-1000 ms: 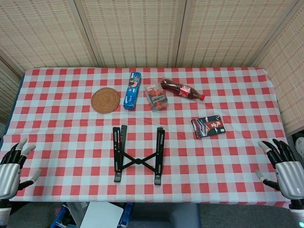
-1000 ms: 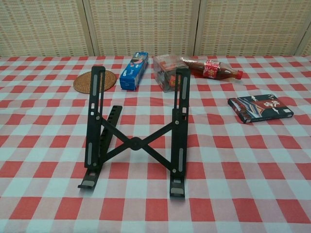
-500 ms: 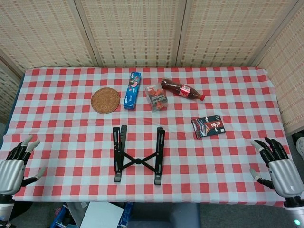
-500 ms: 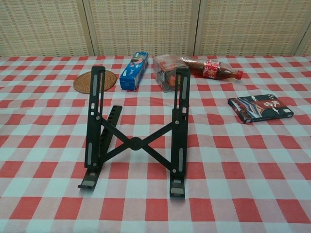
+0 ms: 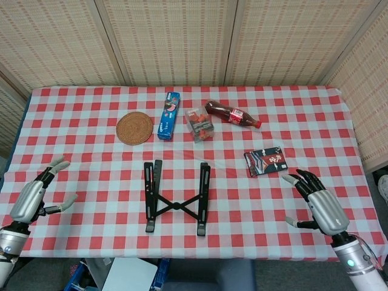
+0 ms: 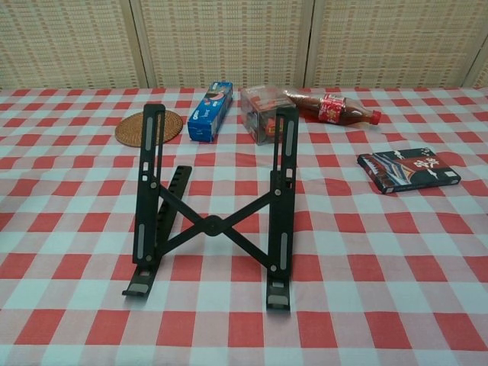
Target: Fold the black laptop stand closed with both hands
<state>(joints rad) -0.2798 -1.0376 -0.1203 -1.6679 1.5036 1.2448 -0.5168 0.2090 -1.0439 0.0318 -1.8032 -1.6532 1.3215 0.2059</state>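
The black laptop stand (image 5: 176,197) stands unfolded near the table's front middle, its two long rails apart and joined by a crossed brace (image 6: 213,225). My left hand (image 5: 31,199) hovers at the front left edge, fingers spread, holding nothing. My right hand (image 5: 321,205) is at the front right, also spread and empty. Both hands are well apart from the stand. The chest view shows the stand (image 6: 215,206) but neither hand.
Behind the stand lie a round woven coaster (image 5: 134,128), a blue snack box (image 5: 169,115), a small clear box (image 5: 200,123) and a red soda bottle on its side (image 5: 233,114). A dark flat packet (image 5: 265,161) lies right of the stand, close to my right hand.
Both hands have moved inward and forward over the table edges, the right one more, toward the dark packet. The stand has not moved.
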